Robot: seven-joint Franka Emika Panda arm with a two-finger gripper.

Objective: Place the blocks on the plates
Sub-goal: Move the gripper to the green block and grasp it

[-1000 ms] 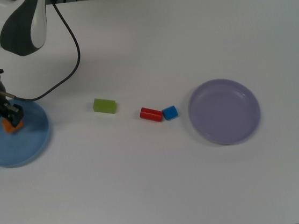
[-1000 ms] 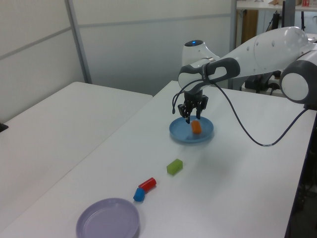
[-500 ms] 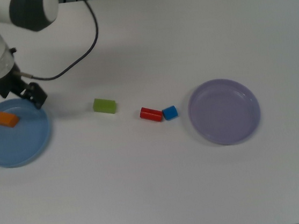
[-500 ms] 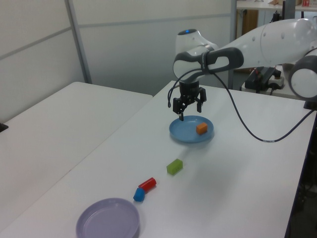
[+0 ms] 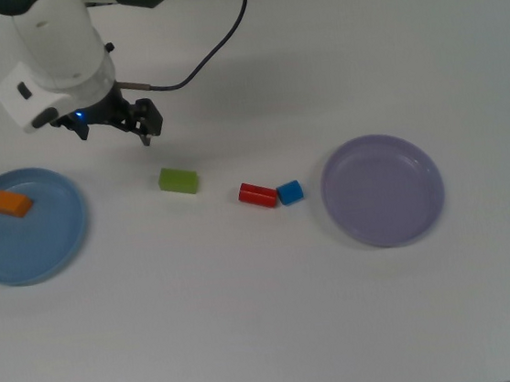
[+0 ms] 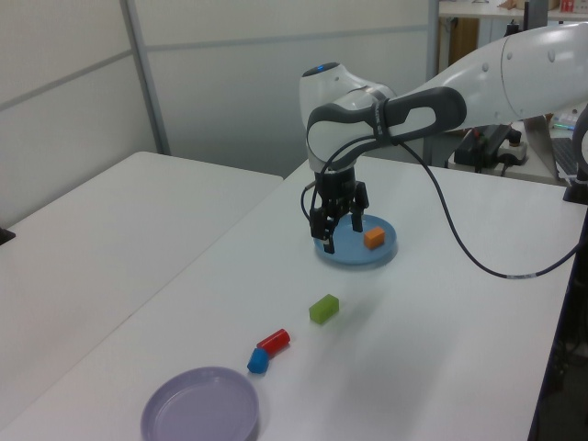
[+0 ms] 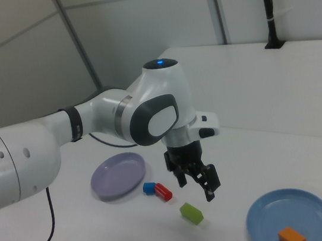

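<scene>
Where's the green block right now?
In the top view, the green block lies on the table between the blue plate and the red block, near the gripper.

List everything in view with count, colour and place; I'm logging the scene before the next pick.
Orange block: one, orange, lying on the light blue plate, toward its far side in the top view.
Green block: one, green, on the bare table between the plates.
Red block: one, red, on the table beside the blue block.
Blue block: one, blue, between the red block and the lavender plate.
Light blue plate: one, at the top view's left.
Lavender plate: one, empty, at the top view's right.
Table: one, white.
Arm: one, white.
Claw: one, black, open, empty, above the table near the green block.
</scene>
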